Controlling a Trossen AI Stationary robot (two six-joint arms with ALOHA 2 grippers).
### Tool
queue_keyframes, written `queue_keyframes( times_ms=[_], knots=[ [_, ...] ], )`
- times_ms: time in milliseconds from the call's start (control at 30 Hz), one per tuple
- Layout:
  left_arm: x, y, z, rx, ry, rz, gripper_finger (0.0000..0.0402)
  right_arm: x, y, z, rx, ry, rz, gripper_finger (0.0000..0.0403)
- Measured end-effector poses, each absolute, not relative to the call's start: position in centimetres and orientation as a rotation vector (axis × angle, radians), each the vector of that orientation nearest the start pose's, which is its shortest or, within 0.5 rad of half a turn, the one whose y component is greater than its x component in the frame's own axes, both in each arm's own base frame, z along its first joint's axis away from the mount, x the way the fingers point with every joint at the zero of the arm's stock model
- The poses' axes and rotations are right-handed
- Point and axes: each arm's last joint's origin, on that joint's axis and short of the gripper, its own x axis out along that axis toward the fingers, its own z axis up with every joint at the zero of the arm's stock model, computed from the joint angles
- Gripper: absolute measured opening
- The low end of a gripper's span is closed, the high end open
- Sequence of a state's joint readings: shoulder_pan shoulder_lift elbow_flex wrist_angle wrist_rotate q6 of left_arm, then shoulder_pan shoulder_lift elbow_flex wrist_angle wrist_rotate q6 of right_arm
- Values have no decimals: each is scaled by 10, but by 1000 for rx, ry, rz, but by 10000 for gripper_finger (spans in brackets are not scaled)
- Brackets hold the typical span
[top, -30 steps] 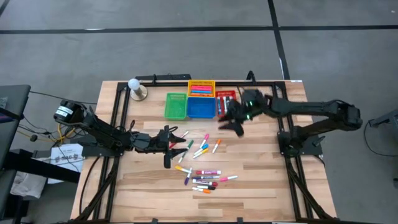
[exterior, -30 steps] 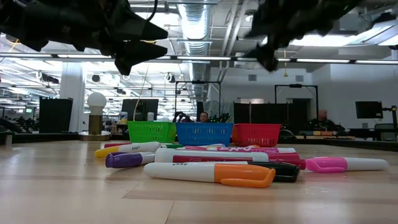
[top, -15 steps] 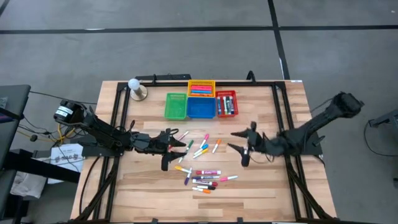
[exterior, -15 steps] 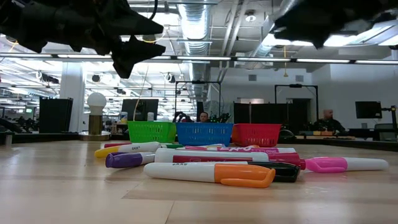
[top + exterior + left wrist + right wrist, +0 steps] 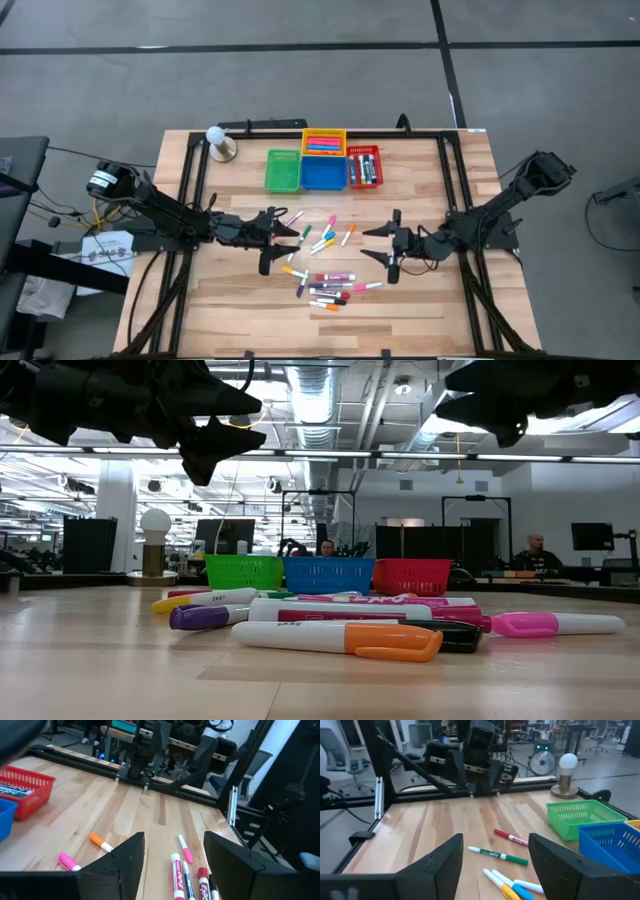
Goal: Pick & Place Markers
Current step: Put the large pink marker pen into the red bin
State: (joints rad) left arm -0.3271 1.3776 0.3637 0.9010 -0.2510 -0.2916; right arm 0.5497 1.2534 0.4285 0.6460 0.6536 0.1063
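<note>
The markers lie loose on the wooden table in two groups. One is a scattered fan (image 5: 322, 238) mid-table, the other a tighter pile (image 5: 330, 288) nearer the near edge. In the low view the pile (image 5: 345, 622) fills the foreground. More markers lie in the red basket (image 5: 364, 167) and the yellow basket (image 5: 323, 142). My left gripper (image 5: 274, 240) hovers open just left of the fan, above the table (image 5: 250, 420), pointing right. My right gripper (image 5: 389, 244) hovers open to the fan's right (image 5: 450, 390), pointing left. The left wrist view has markers (image 5: 185, 851) between the fingers, and the right wrist view has a green-capped one (image 5: 497, 855).
The green basket (image 5: 283, 170) and blue basket (image 5: 323, 172) stand with the red one in a row near the far edge, the yellow one behind them. A white bulb on a stand (image 5: 217, 140) sits at the far left. Black frame rails run along the table sides (image 5: 455, 200). People sit in the room beyond.
My right gripper has drawn back from over the red basket toward the near edge and now hangs right of the scattered markers, pointing left. My left arm has stayed put. The markers on the table have not moved.
</note>
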Motion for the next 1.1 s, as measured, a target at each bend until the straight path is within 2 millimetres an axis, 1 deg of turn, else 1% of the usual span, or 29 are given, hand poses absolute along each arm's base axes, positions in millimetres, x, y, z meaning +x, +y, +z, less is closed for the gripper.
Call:
queue_keyframes(
  times_ms=[100, 167, 267, 467, 600, 700, 833, 1100],
  knots=[
    [234, -72, 171, -245, 169, -64, 205, 217, 110, 196, -20, 180, -110, 211],
    [233, -72, 165, -229, 223, -55, 205, 221, 109, 191, -44, 244, -94, 205],
    [231, -71, 160, -213, 279, -46, 205, 230, 108, 183, -20, 357, -77, 193],
    [231, -71, 159, -209, 289, -39, 205, 252, 107, 168, -35, 519, 7, 164],
    [231, -70, 159, -205, 283, -10, 205, 259, 106, 148, -131, 607, 66, 146],
    [231, -69, 159, -203, 282, -5, 205, 261, 106, 133, -144, 667, 84, 135],
    [231, -69, 159, -202, 280, -6, 205, 264, 108, 121, -135, 690, 83, 128],
    [232, -68, 159, -203, 279, 0, 205, 267, 110, 122, -118, 650, 86, 138]
  ],
)
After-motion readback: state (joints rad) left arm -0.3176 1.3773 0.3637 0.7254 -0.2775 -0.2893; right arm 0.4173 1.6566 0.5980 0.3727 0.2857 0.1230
